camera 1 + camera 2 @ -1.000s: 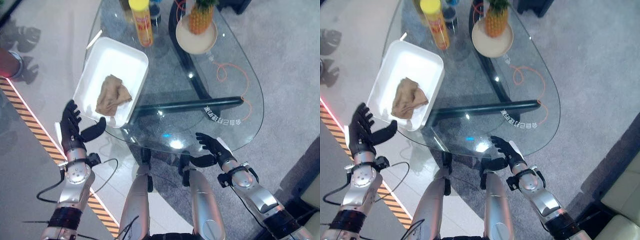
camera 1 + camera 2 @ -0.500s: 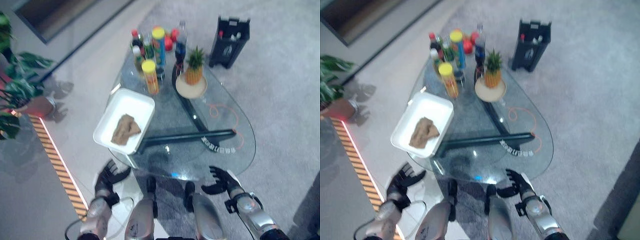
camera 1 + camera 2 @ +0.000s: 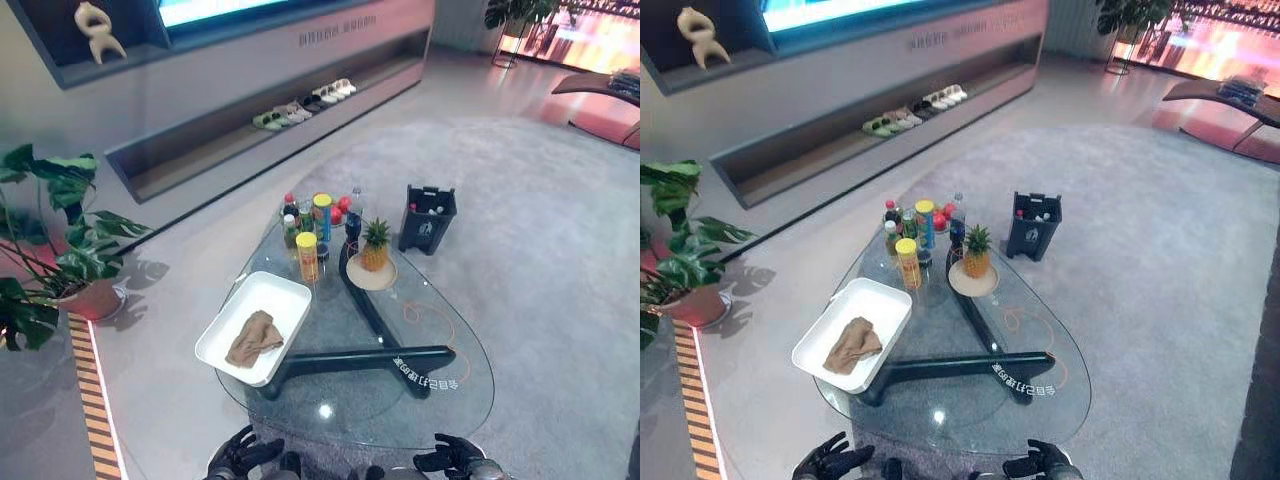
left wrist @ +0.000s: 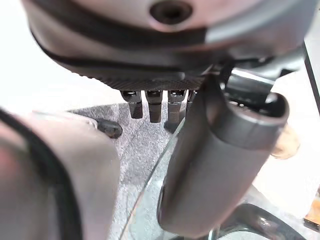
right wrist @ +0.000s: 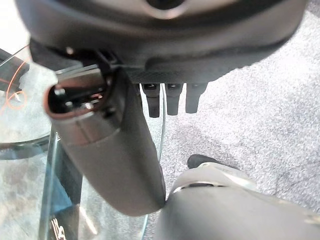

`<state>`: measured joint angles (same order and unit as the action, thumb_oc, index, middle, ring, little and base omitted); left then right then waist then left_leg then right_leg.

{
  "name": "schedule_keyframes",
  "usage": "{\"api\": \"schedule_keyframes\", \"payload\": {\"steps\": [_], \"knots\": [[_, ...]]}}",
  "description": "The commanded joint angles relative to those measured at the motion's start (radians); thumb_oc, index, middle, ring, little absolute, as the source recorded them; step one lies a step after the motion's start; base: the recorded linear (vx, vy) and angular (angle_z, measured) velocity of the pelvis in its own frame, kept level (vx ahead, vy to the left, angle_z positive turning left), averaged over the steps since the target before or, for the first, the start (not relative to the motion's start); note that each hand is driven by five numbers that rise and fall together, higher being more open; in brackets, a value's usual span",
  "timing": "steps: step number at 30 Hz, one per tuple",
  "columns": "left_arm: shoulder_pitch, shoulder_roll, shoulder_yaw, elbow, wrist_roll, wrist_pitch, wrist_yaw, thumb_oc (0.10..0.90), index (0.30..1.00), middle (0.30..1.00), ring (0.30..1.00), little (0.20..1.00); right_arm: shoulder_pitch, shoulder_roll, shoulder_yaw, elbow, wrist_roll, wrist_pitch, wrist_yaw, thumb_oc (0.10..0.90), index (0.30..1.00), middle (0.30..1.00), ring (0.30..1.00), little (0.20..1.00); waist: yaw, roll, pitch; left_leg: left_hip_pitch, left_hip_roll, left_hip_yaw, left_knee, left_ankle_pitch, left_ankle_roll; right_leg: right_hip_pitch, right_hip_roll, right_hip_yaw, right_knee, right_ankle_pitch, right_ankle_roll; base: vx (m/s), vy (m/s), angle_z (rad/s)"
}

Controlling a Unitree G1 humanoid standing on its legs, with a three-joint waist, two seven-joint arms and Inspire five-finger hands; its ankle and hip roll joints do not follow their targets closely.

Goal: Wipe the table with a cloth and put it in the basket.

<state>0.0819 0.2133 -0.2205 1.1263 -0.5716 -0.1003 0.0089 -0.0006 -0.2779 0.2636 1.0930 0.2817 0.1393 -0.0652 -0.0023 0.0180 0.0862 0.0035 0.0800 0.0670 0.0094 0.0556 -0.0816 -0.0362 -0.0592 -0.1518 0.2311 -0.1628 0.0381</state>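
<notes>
Sitting far left beside the table: a leafy potted plant (image 3: 50, 250) on the floor, clear of the work

Showing at the bottom edge, left of centre: the left hand (image 3: 240, 458), fingers spread and relaxed, holding nothing, hanging off the table's near rim and not touching the glass; in its own wrist view, straight fingers (image 4: 150, 102) pointing away with the thumb standing apart

Lying up and ahead of that hand: the tan cloth (image 3: 254, 338), crumpled inside the white tray (image 3: 225, 335) serving as the basket here, on the left part of the glass table (image 3: 450, 390). Running with its long axis from near-left to far-right, roughly in line with the tray's length. Resting on the tray floor, apart from the walls as far as can be judged

Standing farther back, past the tray's far end: a yellow canister (image 3: 307, 256), a cluster of bottles (image 3: 300, 210), a pineapple (image 3: 375, 245) on a plate (image 3: 372, 275), and a dark caddy (image 3: 427, 218) on the carpet beyond

Showing at the bottom edge, right of centre: the right hand (image 3: 455, 460), likewise loose and empty, fingers (image 5: 167, 97) straight, well apart from the cloth

Judging the left hand nearer, so likely reaching forward and slightly right over the tray's near wall, coming down on the cloth across its long axis
</notes>
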Motion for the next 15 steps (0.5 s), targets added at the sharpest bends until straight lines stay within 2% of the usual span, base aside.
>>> {"api": "schedule_keyframes", "payload": {"steps": [1, 7, 11, 15], "knots": [[-0.045, 0.010, 0.018, 0.017, 0.050, -0.041, -0.015, 0.800, 0.900, 0.900, 0.900, 0.900, -0.013, 0.023, 0.014, 0.049, 0.031, -0.005, 0.034, 0.800, 0.900, 0.900, 0.900, 0.900, 0.006, -0.041, 0.047, 0.045, -0.082, -0.010, 0.043, -0.106, 0.027, 0.124, 0.030, -0.001, -0.229, 0.123, 0.029, 0.04, -0.003, -0.07], [-0.050, -0.017, 0.043, 0.105, 0.011, -0.003, -0.032, 0.800, 0.900, 0.900, 0.900, 0.900, -0.015, 0.054, -0.017, 0.148, 0.071, -0.044, 0.064, 0.800, 0.900, 0.900, 0.900, 0.900, 0.006, -0.033, 0.029, 0.069, -0.081, -0.014, -0.005, -0.094, 0.030, 0.137, 0.030, 0.000, -0.265, 0.141, 0.035, 0.02, 0.003, -0.03], [-0.046, -0.028, 0.063, 0.132, 0.009, 0.014, -0.041, 0.800, 0.900, 0.900, 0.900, 0.900, -0.011, 0.061, -0.019, 0.165, 0.041, -0.076, 0.073, 0.800, 0.900, 0.900, 0.900, 0.900, 0.006, -0.035, 0.024, 0.079, -0.079, -0.008, -0.019, -0.092, 0.031, 0.143, 0.028, -0.003, -0.278, 0.149, 0.037, 0.02, 0.004, 0.00], [-0.050, -0.028, 0.068, 0.142, 0.017, 0.021, -0.051, 0.800, 0.900, 0.900, 0.900, 0.900, -0.009, 0.063, -0.014, 0.172, 0.023, -0.061, 0.090, 0.800, 0.900, 0.900, 0.900, 0.900, 0.005, -0.038, 0.022, 0.080, -0.077, 0.000, -0.020, -0.094, 0.032, 0.144, 0.025, -0.004, -0.281, 0.151, 0.039, 0.02, 0.005, 0.00]]}}
